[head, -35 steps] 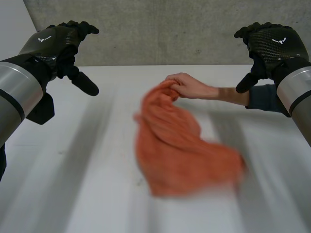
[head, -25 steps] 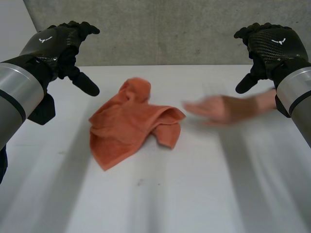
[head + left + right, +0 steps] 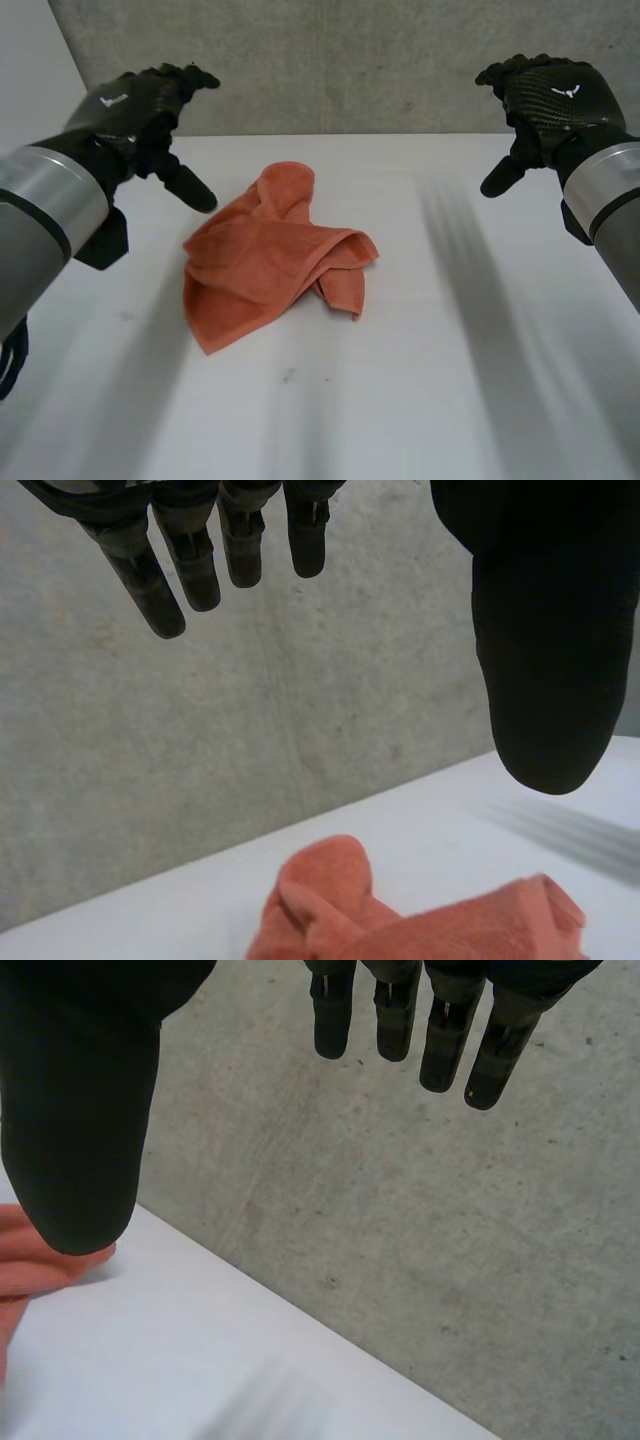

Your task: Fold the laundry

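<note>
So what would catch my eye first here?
A crumpled orange terry cloth lies heaped on the white table, a little left of centre. The robot's black left hand and black right hand hang open in the air on either side of it, touching nothing.

Terry cloth towel [image 3: 265, 262], matt white table [image 3: 450, 380], rough concrete wall [image 3: 350, 60]

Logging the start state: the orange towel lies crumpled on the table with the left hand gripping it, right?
No. The orange towel lies crumpled on the table, but the left hand hovers open, clear of it and holding nothing; the left wrist view shows this.
</note>
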`<state>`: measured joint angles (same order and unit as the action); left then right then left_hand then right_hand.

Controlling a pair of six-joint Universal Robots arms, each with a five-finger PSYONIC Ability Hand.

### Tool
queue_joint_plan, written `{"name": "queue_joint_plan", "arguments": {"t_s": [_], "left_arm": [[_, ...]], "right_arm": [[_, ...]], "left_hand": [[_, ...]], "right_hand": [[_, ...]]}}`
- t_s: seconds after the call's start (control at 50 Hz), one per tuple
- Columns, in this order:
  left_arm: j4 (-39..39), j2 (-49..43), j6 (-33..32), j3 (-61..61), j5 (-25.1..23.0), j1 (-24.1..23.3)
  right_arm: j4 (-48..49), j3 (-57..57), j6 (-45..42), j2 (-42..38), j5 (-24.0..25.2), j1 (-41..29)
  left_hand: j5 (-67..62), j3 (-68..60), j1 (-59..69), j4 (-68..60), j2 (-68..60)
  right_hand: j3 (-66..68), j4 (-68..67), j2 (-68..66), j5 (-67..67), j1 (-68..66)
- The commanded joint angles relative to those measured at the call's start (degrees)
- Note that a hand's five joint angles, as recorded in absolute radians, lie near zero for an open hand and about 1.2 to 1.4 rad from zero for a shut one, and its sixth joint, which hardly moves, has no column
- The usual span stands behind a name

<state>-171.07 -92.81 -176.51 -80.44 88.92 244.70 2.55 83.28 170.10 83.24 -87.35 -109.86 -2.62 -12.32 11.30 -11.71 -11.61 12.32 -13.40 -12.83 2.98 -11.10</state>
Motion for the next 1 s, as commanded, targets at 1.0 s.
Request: {"name": "queue_joint_plan", "arguments": {"t_s": [1.0], "left_arm": [[-28.00, -4.95, -23.18, 5.02, 4.42, -10.74]], "right_arm": [[-1.50, -3.47, 1.54, -15.92, 2.61, 2.28]], "left_hand": [[-67.38, -67.68, 68.70, -68.29, -68.39]], "right_hand": [[-2.32, 3.40, 2.83, -2.98, 1.10]]}}
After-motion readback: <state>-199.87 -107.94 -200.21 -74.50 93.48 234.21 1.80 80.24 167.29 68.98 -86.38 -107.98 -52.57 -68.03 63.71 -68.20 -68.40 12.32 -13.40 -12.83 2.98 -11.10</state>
